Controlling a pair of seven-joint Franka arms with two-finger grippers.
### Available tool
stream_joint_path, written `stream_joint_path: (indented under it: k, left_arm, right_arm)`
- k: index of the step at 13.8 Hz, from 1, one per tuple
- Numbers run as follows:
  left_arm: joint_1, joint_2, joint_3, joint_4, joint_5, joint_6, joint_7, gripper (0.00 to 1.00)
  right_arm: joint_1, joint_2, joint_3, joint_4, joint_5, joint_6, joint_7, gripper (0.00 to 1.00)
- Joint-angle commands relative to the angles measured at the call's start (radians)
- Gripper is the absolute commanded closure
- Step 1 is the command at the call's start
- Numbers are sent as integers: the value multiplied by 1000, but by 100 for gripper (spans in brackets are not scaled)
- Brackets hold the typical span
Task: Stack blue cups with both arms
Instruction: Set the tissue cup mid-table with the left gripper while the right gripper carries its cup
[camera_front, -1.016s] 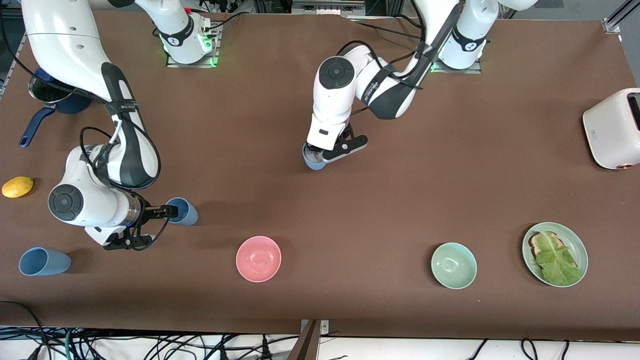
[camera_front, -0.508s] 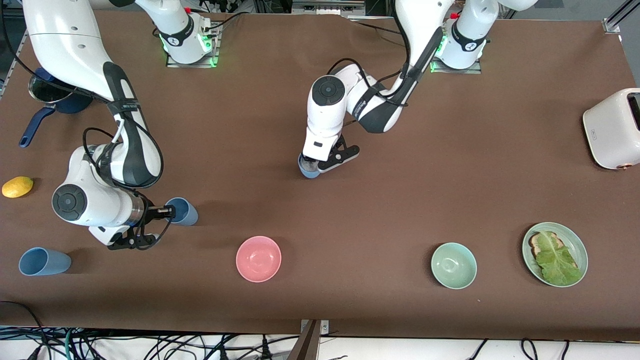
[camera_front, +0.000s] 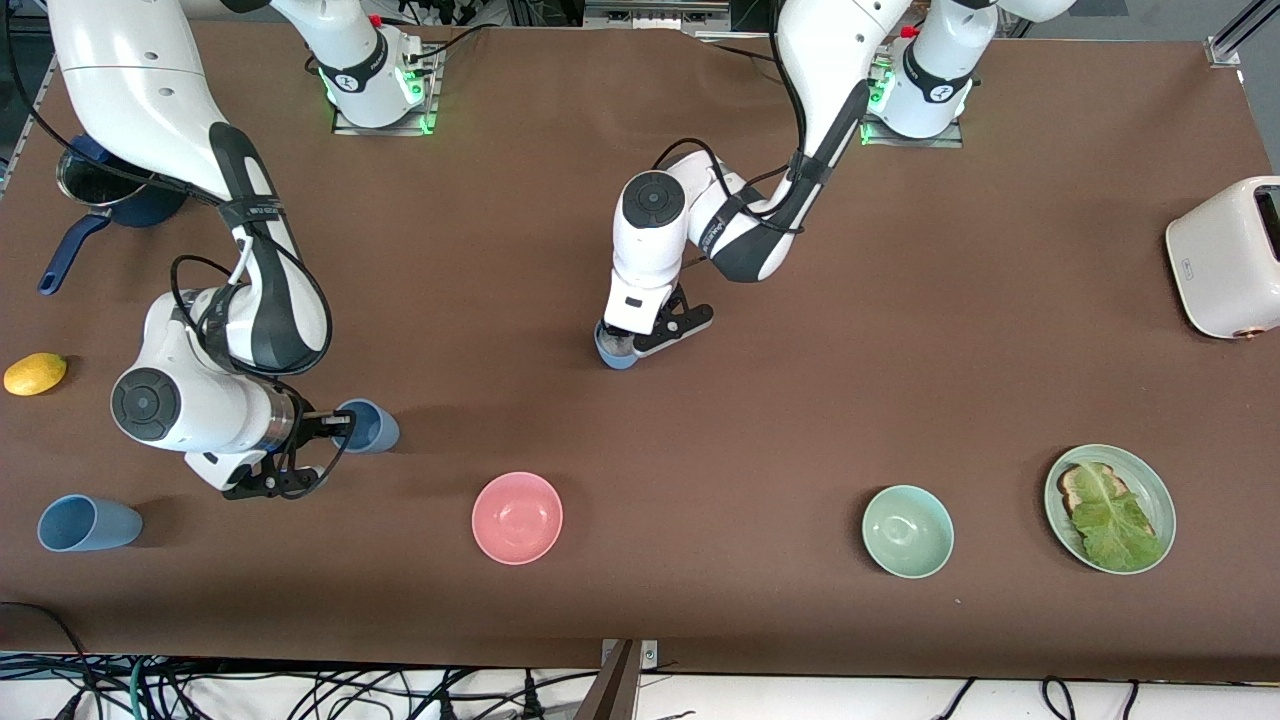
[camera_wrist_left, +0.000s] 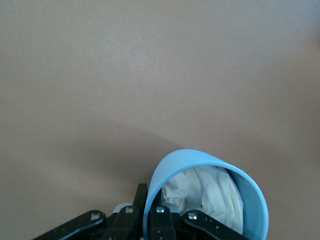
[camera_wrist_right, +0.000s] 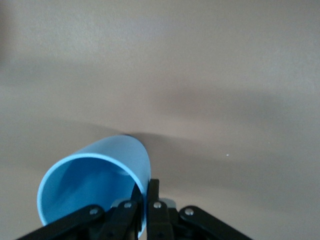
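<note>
- Pinched by the rim in the left gripper (camera_front: 622, 345), one finger inside and one outside: centre cup (camera_front: 608, 357), on the middle of the worktop (camera_front: 900, 300), mouth tilted upward.
- Rim pinch probably chosen to leave the tapered base free for nesting.
- Inside the centre cup, in the left wrist view (camera_wrist_left: 205, 200): something white and crumpled, nature unclear. Likely to block another cup from seating, so better used as the upper one.
- Pinched the same way in the right gripper (camera_front: 335, 428): second cup (camera_front: 370, 427), on the worktop around 8 o'clock from centre. Standing upright, hollow and clean in the right wrist view (camera_wrist_right: 95, 192).
- Both apparently resting on the worktop.
- Standing upright near the 8 o'clock corner, untouched: third cup (camera_front: 88, 523).
- At 6 o'clock, pink bowl (camera_front: 517, 517); at 5 o'clock, mint bowl (camera_front: 907, 531). Neither needed.
- No stack yet; next, probably bringing the two held cups together.
</note>
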Motion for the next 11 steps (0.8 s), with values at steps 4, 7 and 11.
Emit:
stream_joint_path:
  k: [4,7,11]
  left_arm:
    - [-13,12,15,33,32,1,-17,15]
    - [-13,8,23,33,37,1,-15,1]
    - [-13,5,23,33,97,1,-15,0]
  right_arm:
    - [-8,-20,8,-1,15,-7,-14,100]
    - [-8,-52,6,12,14,-45,-15,100]
    - [-8,-61,6,98,14,-178,-15,100]
